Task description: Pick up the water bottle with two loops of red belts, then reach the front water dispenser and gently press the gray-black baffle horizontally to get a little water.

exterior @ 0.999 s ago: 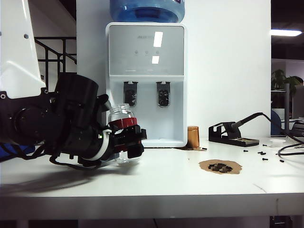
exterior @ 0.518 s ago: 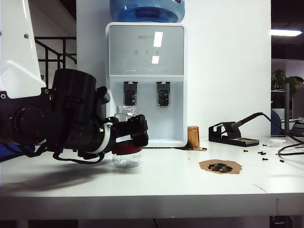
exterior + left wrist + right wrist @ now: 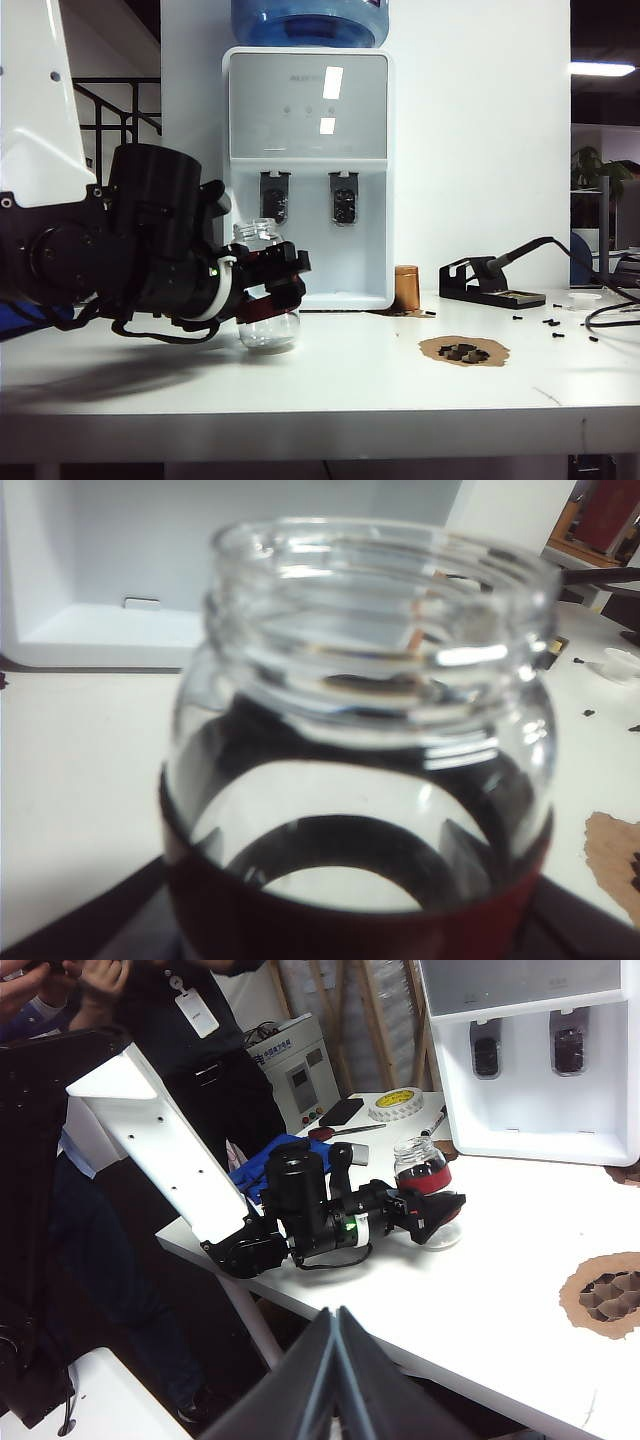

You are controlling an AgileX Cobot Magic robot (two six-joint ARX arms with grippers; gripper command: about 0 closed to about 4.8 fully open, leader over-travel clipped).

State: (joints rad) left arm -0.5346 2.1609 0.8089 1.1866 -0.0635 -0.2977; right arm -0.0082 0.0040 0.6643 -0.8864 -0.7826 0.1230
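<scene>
White table (image 3: pixel 400 385): left end effector (image 3: pixel 285 280) grips tilted water bottle (image 3: pixel 262 300); right end effector (image 3: pixel 335 1345) closed.

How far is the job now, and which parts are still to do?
Done: the left gripper has closed around the water bottle at its red bands. In hand: the bottle looks tilted, just off the table. Left: carrying it to the water dispenser and pressing the gray-black baffle. The right gripper is shut, away from the work.
</scene>
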